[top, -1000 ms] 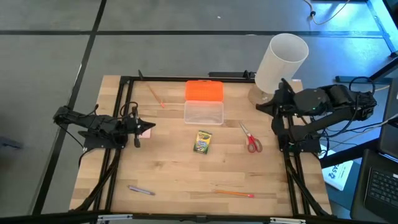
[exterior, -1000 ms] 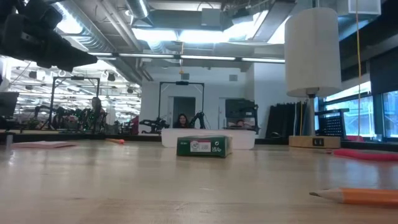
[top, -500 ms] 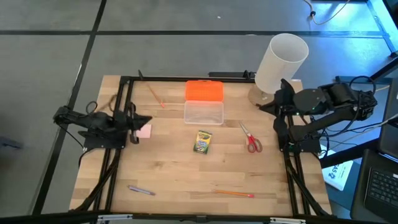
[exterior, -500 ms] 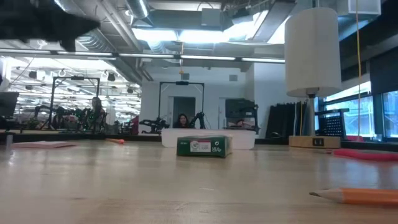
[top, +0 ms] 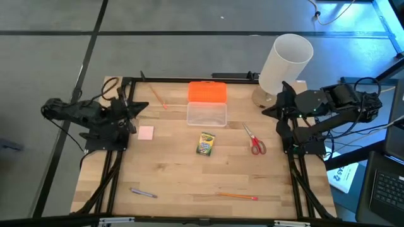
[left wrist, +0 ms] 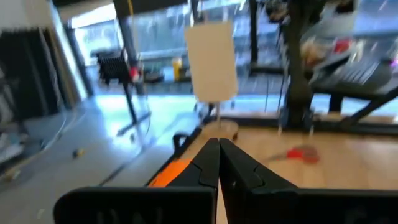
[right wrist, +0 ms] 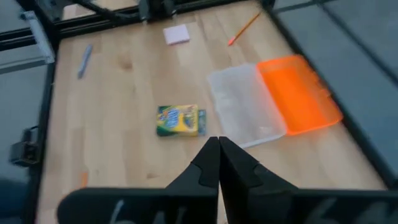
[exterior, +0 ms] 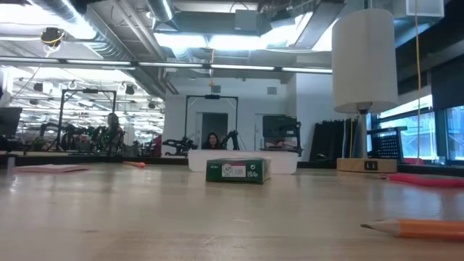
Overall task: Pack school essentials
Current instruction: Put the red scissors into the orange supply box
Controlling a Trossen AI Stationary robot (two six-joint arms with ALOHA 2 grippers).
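Observation:
My left gripper point(top: 139, 105) point(left wrist: 218, 158) is shut and empty, raised near the table's left edge, on the far side of the pink square pad point(top: 146, 132), which lies flat. My right gripper point(top: 271, 107) point(right wrist: 218, 152) is shut and empty, held above the right edge beside the tall white cylinder point(top: 286, 63). The yellow-green crayon box point(top: 206, 144) point(right wrist: 180, 120) lies mid-table. Red-handled scissors point(top: 255, 140) lie to its right. One orange pencil point(top: 156, 96) lies by the far edge, another point(top: 237, 196) near the near edge. The purple pen point(top: 144, 193) lies near-left.
A clear plastic box point(top: 206, 114) stands open, its orange lid point(top: 207, 92) flat toward the far edge. The cylinder stands on a wooden base at the far right corner. A black frame point(top: 189, 79) runs along the table's edges. Bare wood lies between the crayon box and the near pencil.
My left gripper has drawn back from over the pink pad toward the table's far-left and risen, leaving the low view. The pad stays flat on the table, now uncovered. The other items have not moved.

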